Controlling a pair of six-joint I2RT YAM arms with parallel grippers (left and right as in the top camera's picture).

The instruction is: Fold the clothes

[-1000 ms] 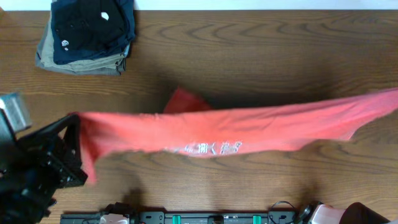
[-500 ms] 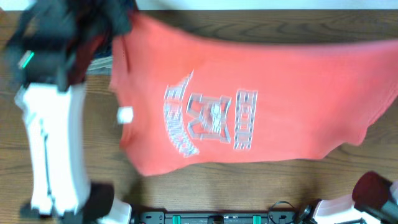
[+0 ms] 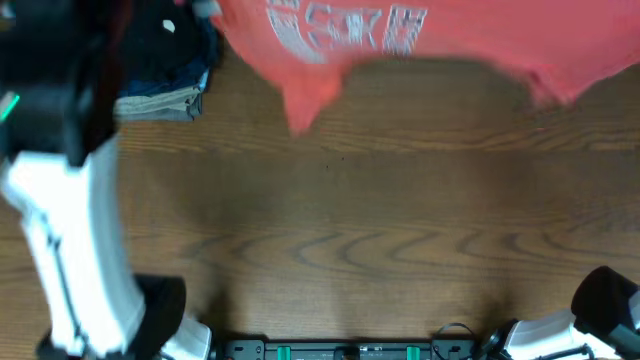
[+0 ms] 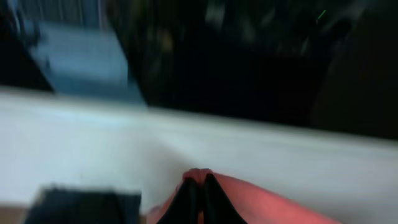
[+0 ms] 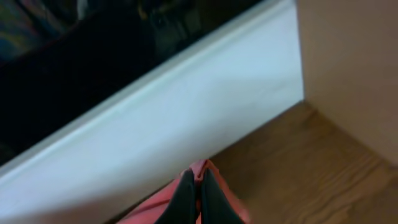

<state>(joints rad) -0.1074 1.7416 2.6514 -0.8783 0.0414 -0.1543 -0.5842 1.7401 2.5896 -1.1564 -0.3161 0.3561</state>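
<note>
The coral-red T-shirt (image 3: 450, 40), the clothes, hangs stretched across the far edge of the table in the overhead view. Its white lettering (image 3: 345, 25) faces the camera, and a sleeve droops at its left. In the left wrist view my left gripper (image 4: 199, 179) is shut on a pinch of the coral cloth (image 4: 261, 202). In the right wrist view my right gripper (image 5: 198, 172) is shut on another fold of the shirt (image 5: 152, 208). Neither gripper's fingers show clearly in the overhead view. The upper part of the shirt is out of frame.
A pile of folded dark and khaki garments (image 3: 165, 80) lies at the far left, partly under my left arm (image 3: 70, 250). The right arm's base (image 3: 600, 310) sits at the near right corner. The brown wooden table (image 3: 350, 220) spreads below the shirt.
The shirt has swung up and away from mid-table to the far edge. The left arm has reached further back.
</note>
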